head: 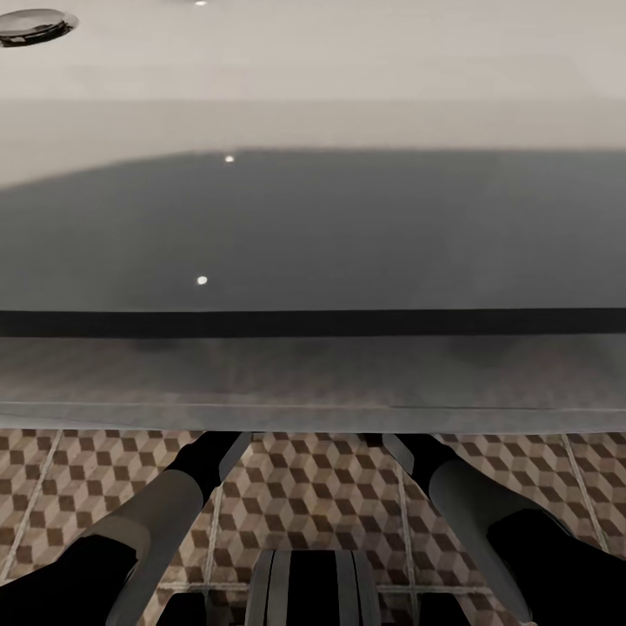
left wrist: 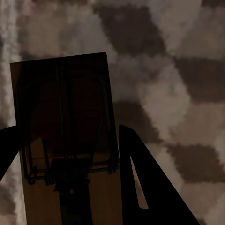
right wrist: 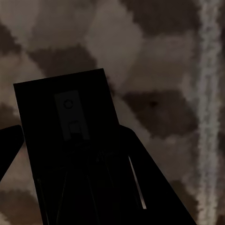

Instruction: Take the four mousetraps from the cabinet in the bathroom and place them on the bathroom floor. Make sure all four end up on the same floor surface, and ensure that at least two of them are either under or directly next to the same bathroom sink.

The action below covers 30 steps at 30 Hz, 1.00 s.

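One mousetrap [left wrist: 63, 136] sits between the fingers of the left claw [left wrist: 70, 154], a flat tan wooden board with dark wire across it, seen above the cube-patterned bathroom floor [left wrist: 178, 70]. A second mousetrap [right wrist: 70, 140] sits between the fingers of the right claw [right wrist: 70, 154]; it is deep in shadow, so its wire is barely legible. From the head view, the white sink [head: 313, 78] overhangs the tiles [head: 304, 487].

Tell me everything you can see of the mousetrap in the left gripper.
The mousetrap is a flat rectangular tan wooden board, mostly in shadow, carrying dark metal wire and a thin red mark near its lit end. It sits between the left gripper jaws, which close on its long edges, above the cube-patterned bathroom floor. Whether it touches the tiles cannot be told.
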Motion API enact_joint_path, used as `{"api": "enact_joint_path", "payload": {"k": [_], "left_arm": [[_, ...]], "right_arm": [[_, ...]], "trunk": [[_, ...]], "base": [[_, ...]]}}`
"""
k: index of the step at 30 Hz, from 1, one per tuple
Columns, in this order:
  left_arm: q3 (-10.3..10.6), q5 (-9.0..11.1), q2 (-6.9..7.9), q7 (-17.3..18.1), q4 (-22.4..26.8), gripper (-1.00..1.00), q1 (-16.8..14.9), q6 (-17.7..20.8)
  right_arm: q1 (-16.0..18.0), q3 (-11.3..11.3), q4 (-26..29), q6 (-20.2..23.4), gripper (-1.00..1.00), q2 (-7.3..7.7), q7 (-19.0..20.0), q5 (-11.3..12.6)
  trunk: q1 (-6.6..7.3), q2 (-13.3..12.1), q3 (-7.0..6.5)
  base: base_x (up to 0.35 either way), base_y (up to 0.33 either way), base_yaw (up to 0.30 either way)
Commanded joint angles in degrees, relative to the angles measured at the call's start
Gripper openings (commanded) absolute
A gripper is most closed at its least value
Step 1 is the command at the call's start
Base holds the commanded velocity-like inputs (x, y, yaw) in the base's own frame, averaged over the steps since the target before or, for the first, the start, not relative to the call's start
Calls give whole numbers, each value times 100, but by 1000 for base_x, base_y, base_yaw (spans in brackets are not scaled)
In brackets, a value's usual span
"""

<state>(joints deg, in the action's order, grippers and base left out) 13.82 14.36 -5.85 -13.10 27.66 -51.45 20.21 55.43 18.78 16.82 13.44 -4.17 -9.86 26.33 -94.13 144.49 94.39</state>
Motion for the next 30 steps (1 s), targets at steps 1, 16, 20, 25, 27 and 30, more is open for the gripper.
{"api": "enact_joint_path", "payload": {"k": [1, 16, 20, 25, 27, 30], "left_arm": [[42, 50, 5, -53, 11, -100, -67, 27], [42, 50, 5, -53, 11, -100, -67, 27], [43, 50, 5, -53, 11, -100, -66, 27], [42, 50, 5, -53, 11, -100, -67, 27], [42, 50, 5, -53, 11, -100, -67, 27], [45, 50, 5, -53, 11, -100, -67, 27]], "right_arm": [[354, 46, 13, 27, -100, 3, -45, 51], [354, 46, 14, 27, -100, 6, -47, 55], [354, 43, 14, 27, -100, 10, -47, 56], [354, 39, 12, 27, -100, 12, -50, 56], [354, 35, 11, 31, -100, 12, -50, 56], [354, -44, 7, 36, -100, 12, -51, 56]], "trunk": [[1, 1, 3], [1, 1, 5], [1, 1, 5], [1, 1, 5], [1, 1, 5], [1, 1, 5]], "base": [[0, 0, 0], [0, 0, 0], [0, 0, 0], [0, 0, 0], [0, 0, 0], [0, 0, 0]]}}
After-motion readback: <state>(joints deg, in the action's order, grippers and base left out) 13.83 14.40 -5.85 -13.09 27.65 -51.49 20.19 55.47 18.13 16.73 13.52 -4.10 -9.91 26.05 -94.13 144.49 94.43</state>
